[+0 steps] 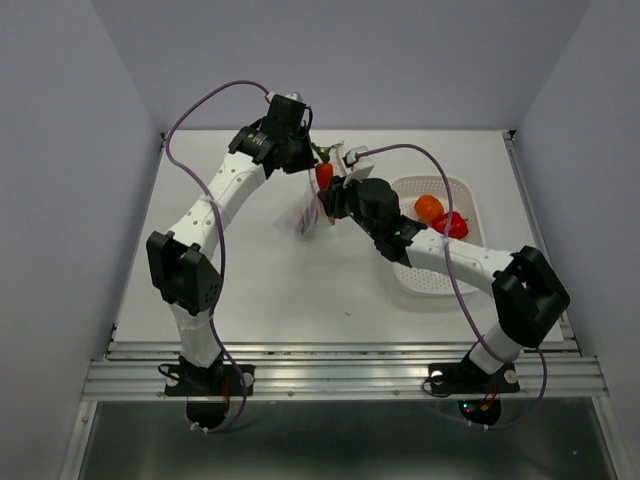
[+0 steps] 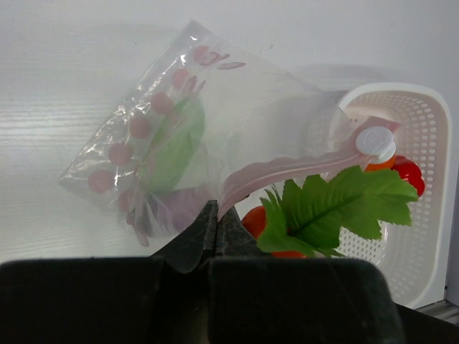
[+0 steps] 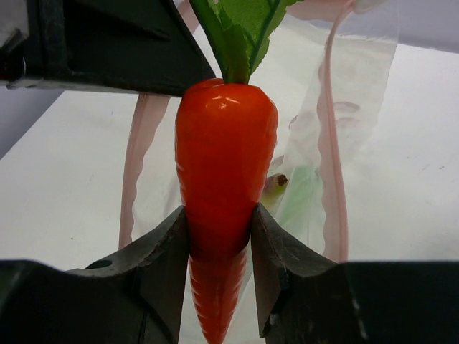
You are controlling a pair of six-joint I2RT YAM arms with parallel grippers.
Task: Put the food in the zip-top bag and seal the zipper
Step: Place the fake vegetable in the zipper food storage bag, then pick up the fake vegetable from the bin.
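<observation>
My left gripper (image 2: 215, 215) is shut on the pink zipper strip (image 2: 280, 170) of the clear zip-top bag (image 2: 215, 107) and holds it lifted, its mouth open. A green pod (image 2: 176, 143) and the purple eggplant (image 2: 179, 204) lie inside the bag. The white slider tab (image 2: 376, 141) sits at the strip's end. My right gripper (image 3: 219, 244) is shut on the red-orange carrot (image 3: 224, 165), its green top (image 2: 337, 208) up, held at the bag's mouth (image 1: 324, 178). The orange fruit (image 1: 429, 208) and red pepper (image 1: 452, 224) lie in the basket.
The white perforated basket (image 1: 460, 265) stands on the table at the right, under my right arm. The bag (image 1: 308, 215) hangs near the table's middle back, between both grippers. Grey walls close the table on three sides.
</observation>
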